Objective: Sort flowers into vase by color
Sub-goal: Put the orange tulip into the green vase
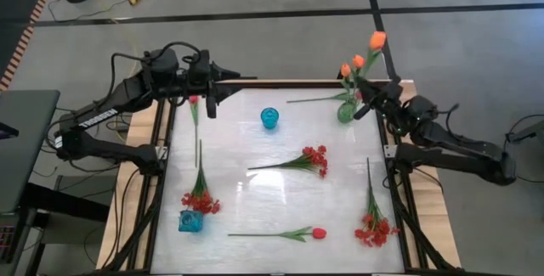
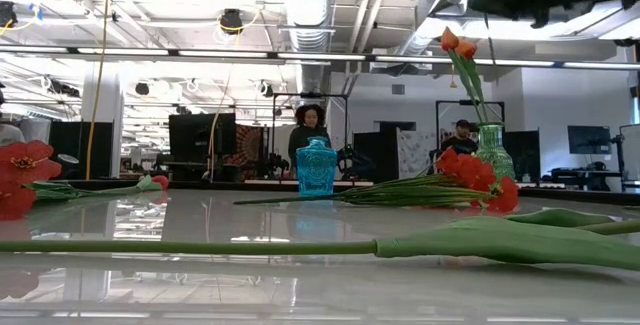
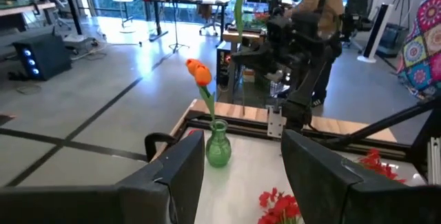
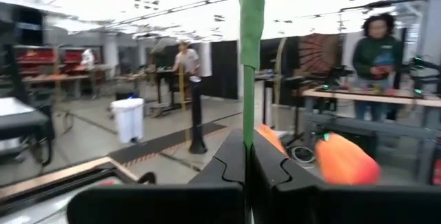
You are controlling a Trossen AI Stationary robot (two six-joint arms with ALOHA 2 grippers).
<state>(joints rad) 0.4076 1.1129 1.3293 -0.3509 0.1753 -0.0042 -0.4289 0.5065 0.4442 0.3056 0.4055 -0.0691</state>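
A blue glass vase (image 1: 191,221) is seen at the near left of the table (image 1: 255,174), with a spray of small red blossoms (image 1: 201,198) lying just beside it, stem running toward the far edge; nothing can be confirmed inside that vase. The left gripper (image 1: 206,98) hovers at the far left edge with fingers spread and nothing held; a red-pink tulip bud (image 1: 194,100) is seen just beside it, its thin stem running toward the near side. A second blue vase (image 1: 269,118) stands far centre, apparently empty. A red blossom spray (image 1: 316,159) lies mid-table, stem pointing left; a red-pink tulip (image 1: 318,233) lies near the front edge, stem also pointing left. A green glass vase (image 1: 346,111) stands at the far right and already holds orange tulips (image 1: 358,61). The right gripper (image 1: 371,104) is held well above that vase, clamped on an upright green stem (image 4: 249,52) that passes straight up between its fingers; the stem's long axis is near vertical, an orange tulip (image 1: 377,40) topping it. The vase mouth is judged to lie well below and left of the grip, so a lowering is what the next move calls for. Another red spray (image 1: 374,227) lies at near right, stem toward the far edge, nearest the right arm.
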